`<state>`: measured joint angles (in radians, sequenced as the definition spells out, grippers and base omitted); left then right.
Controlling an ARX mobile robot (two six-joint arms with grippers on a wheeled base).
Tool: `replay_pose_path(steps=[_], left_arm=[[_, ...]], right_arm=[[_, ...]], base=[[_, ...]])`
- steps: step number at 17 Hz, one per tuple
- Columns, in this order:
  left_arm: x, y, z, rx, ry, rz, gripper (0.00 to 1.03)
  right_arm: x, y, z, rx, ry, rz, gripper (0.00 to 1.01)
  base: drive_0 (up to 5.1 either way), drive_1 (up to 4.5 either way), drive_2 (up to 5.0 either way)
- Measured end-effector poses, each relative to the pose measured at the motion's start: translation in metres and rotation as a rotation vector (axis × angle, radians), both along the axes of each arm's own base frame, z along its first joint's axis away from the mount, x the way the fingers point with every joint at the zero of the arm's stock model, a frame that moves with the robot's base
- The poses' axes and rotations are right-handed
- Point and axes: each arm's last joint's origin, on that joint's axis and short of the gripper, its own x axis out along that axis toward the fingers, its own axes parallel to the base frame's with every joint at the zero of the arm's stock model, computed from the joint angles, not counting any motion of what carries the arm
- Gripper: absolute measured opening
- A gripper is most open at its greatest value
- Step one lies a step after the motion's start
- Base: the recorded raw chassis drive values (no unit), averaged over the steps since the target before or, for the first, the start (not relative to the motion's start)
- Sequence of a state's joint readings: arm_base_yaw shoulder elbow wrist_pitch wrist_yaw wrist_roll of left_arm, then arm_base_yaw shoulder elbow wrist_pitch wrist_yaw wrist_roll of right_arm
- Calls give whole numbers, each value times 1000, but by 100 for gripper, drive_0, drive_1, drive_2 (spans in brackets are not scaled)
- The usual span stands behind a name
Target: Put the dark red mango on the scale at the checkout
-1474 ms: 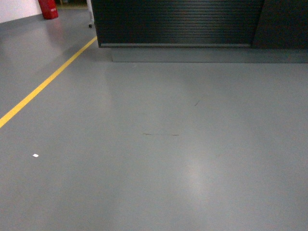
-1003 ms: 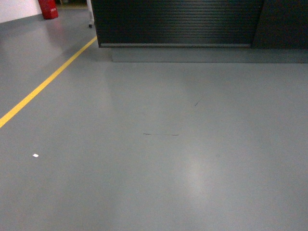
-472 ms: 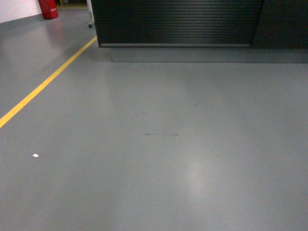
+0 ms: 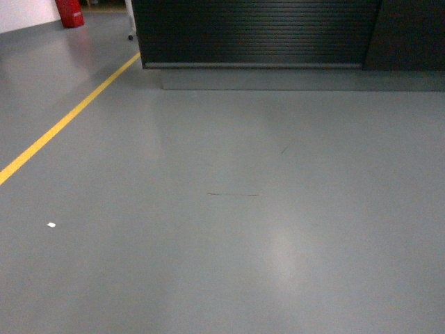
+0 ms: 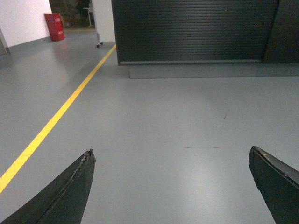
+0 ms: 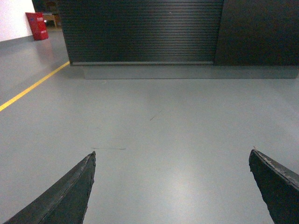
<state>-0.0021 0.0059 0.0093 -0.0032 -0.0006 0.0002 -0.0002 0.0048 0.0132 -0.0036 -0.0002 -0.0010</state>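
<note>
At the far left edge of the grey floor (image 4: 229, 229) in the head view, a red extinguisher-like object (image 4: 69, 12) stands against a white wall (image 4: 28, 12), and a yellow line (image 4: 69, 115) runs diagonally from the near left side up toward the left corner of the checkout (image 4: 254, 31). A small white scrap (image 4: 51, 224) lies on the floor just right of that line's near end. The checkout shows only its dark, horizontally ribbed front panel on a grey base along the far edge of the floor; its top is cut off by the frame, so neither the scale nor the dark red mango can be seen in any view, and where they are cannot be told. A thin dark scuff mark (image 4: 233, 194) lies on the floor about mid-way across, with a shorter one beyond it. The left gripper (image 5: 170, 186) shows its two dark fingers (image 5: 70, 191) spread wide apart with only bare floor between them. The right gripper (image 6: 170, 186) likewise has its fingers (image 6: 70, 191) parted wide, nothing between them, pointing toward the ribbed panel and a plain dark panel (image 6: 259, 32) to its right.
</note>
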Motion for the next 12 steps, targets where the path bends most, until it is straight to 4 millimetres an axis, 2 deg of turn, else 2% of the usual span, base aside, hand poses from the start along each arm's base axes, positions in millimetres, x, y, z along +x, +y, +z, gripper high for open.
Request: replay_pose_path(steps=[6, 12], left_arm=[[0, 0, 0, 0, 0, 0, 98], [0, 0, 0, 0, 0, 0, 98]], right_arm=[[0, 0, 0, 0, 0, 0, 98], [0, 0, 0, 0, 0, 0, 98]], base=[[0, 0, 0], [2, 435, -431]])
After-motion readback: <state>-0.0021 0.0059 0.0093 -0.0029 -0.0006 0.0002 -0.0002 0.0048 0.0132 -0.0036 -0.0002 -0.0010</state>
